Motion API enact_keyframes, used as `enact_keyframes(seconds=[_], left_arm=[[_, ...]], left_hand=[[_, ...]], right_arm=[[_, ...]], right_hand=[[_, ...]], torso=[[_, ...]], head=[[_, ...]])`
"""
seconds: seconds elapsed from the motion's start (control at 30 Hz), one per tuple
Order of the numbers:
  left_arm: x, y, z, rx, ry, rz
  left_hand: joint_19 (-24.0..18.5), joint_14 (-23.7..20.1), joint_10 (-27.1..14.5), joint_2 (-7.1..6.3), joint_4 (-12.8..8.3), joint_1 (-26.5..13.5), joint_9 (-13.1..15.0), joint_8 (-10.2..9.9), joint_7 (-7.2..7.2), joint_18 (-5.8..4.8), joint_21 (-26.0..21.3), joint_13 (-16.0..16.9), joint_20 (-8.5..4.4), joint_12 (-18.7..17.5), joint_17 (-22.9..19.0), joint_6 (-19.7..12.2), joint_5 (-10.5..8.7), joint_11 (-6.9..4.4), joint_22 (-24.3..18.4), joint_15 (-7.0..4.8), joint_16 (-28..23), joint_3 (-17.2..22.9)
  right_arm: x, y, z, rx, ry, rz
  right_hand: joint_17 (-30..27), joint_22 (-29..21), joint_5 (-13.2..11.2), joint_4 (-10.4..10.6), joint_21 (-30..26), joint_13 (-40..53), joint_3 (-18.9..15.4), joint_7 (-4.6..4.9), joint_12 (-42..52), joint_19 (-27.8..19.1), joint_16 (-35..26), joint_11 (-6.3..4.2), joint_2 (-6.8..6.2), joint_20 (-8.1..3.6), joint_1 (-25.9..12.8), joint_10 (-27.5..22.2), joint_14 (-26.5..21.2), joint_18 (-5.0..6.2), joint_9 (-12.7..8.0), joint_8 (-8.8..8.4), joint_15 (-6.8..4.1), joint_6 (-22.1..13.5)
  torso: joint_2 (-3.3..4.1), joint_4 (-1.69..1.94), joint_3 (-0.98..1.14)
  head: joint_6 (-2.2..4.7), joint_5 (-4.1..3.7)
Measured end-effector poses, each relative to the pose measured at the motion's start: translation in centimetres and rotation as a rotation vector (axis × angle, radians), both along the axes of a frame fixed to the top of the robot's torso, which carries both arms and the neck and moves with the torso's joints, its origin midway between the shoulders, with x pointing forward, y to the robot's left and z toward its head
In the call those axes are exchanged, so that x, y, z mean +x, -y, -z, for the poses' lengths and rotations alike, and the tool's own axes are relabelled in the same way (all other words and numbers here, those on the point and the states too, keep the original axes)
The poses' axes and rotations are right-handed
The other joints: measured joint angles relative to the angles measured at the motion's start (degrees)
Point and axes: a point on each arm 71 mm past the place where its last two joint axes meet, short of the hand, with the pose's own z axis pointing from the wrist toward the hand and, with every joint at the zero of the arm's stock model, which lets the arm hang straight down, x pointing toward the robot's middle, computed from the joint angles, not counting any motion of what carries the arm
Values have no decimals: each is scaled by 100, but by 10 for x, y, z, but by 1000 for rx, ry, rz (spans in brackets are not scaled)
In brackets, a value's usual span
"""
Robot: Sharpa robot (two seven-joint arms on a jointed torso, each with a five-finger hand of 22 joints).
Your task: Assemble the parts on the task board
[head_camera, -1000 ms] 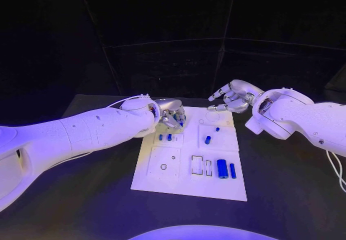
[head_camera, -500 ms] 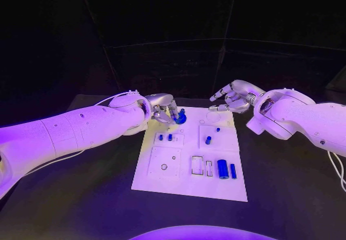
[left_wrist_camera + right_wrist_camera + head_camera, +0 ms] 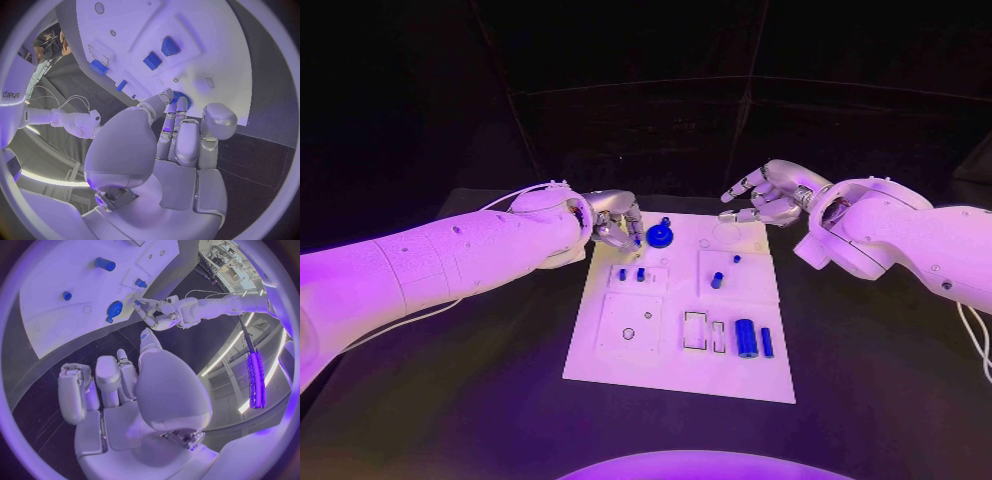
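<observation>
1 label, "sharp", left wrist rim

**Count of things on the black table**

One white rectangular task board (image 3: 678, 365) lay on the table. On it, the head view showed seven small blue parts: one round disc-shaped piece with a stub (image 3: 659, 236) at the far end, two short pegs (image 3: 622, 274) side by side, one small stud (image 3: 736, 259), one short cylinder (image 3: 715, 281), one large cylinder (image 3: 746, 338) and one thin bar (image 3: 766, 342). Two white arms came in, each with one silver hand: the left hand (image 3: 617, 228) and the right hand (image 3: 759, 200).
</observation>
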Motion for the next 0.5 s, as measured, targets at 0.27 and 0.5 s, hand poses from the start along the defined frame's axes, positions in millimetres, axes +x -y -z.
enact_keyframes(seconds=[0.27, 0.5], left_arm=[[2, 0, 4, 16, -22, -7], [1, 4, 9, 26, -44, -2]], left_hand=[[0, 0, 0, -22, 0, -22, 0, 0, 0, 2, 0, 0, 0, 0, -5, 0, 0, 0, 0, 0, 0, 0], [0, 0, 0, -22, 0, -22, 0, 0, 0, 4, 0, 0, 0, 0, -5, -1, 0, 0, -1, 0, 0, 0]], right_arm=[[0, 0, 0, 0, 0, 0], [0, -1, 0, 0, 0, -2]], right_hand=[[0, 0, 0, 0, 0, 0, 0, 0, 0, 0, 0, 0, 32, 0, -32, 0, 0, 0, 0, 0, 0, 0], [0, 0, 0, 0, 0, 0, 0, 0, 0, 0, 0, 0, 32, 0, -32, 0, 0, 0, 0, 0, 0, 0]], torso=[[-1, -2, 3], [0, -2, 5]], head=[[6, -3], [9, -15]])
